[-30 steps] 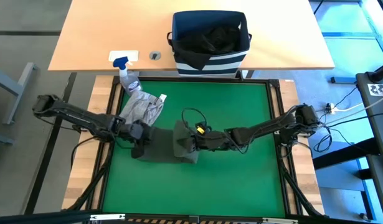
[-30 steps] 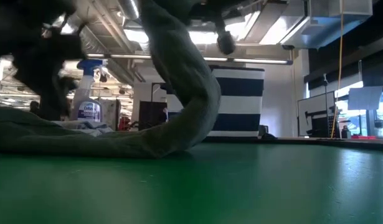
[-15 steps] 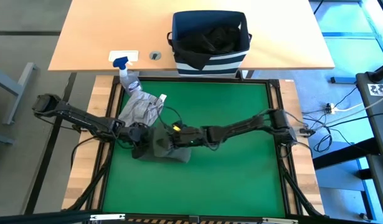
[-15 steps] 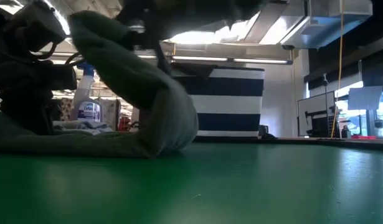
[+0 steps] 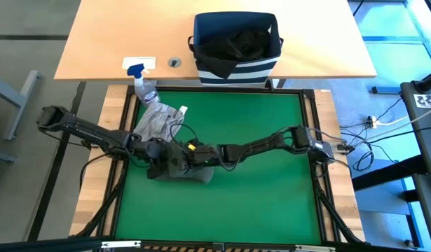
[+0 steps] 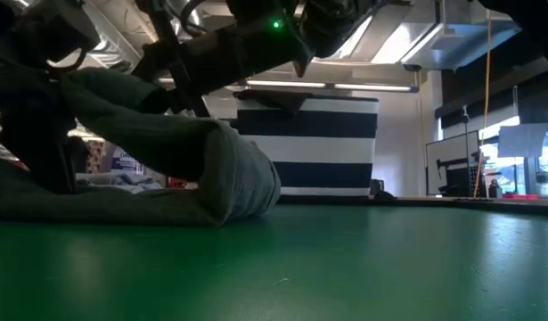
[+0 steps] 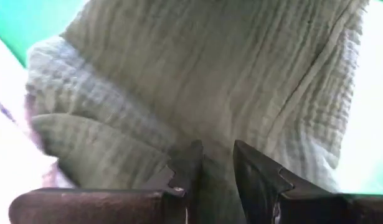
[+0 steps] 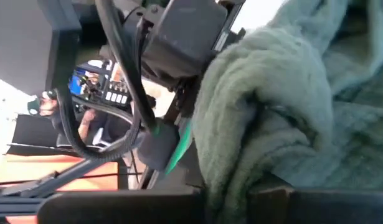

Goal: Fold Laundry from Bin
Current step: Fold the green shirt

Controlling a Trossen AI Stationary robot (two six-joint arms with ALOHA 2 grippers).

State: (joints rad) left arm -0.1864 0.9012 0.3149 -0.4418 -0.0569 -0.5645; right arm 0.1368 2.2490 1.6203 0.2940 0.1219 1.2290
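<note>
The left claw [image 5: 158,150] sat low on the left part of the green mat [image 5: 271,196], its fingers [image 7: 186,167] narrowly parted and pressed into the dark olive green garment [image 5: 181,165], probably pinning it rather than pinching a fold. That garment lay bunched just left of the mat's middle, its waffle weave soft and limp; it looked light, likely to sag and slide on the smooth mat, so a hem or corner would make a surer hold than the bulk. The light grey garment [image 5: 158,120] lay crumpled just behind it, near the clear spray bottle [image 5: 141,82]. The right claw [image 5: 189,153] reached across from the right, clenched on a raised fold of the olive cloth, carried over the lower layer. To the right the mat lay open to its black frame, giving room to spread and smooth. The bin [image 5: 236,49] stood on the wooden desk [image 5: 96,35] beyond, the black garment [image 5: 242,40] inside.
</note>
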